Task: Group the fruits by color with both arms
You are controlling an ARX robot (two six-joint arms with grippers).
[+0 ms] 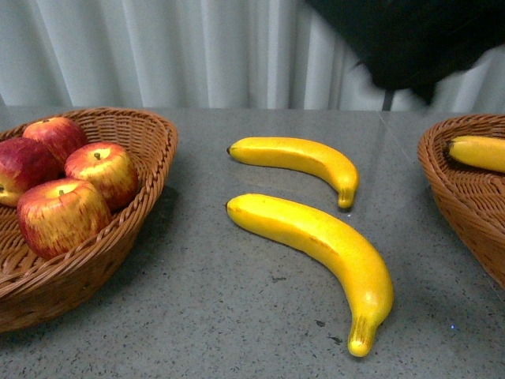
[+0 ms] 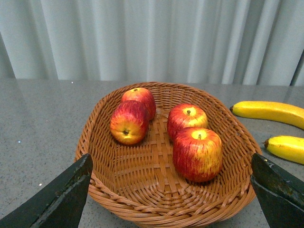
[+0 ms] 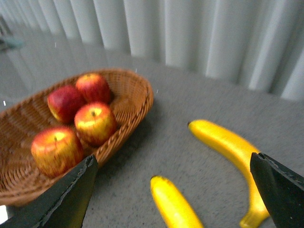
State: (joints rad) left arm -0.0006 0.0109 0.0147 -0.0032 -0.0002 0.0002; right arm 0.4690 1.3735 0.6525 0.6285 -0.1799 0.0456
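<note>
Several red apples (image 1: 63, 215) lie in a wicker basket (image 1: 150, 189) at the left. Two bananas lie on the grey table between the baskets, one farther (image 1: 296, 155) and one nearer (image 1: 323, 237). A third banana (image 1: 479, 151) rests in the right basket (image 1: 458, 197). My left gripper (image 2: 171, 199) is open and empty, hanging over the near rim of the apple basket (image 2: 142, 166). My right gripper (image 3: 173, 192) is open and empty above the nearer banana (image 3: 173, 204), with the farther banana (image 3: 228, 142) beside one finger.
A black arm housing (image 1: 410, 39) hangs at the upper right of the front view. A pale pleated curtain closes off the back of the table. The right wrist view is slightly blurred.
</note>
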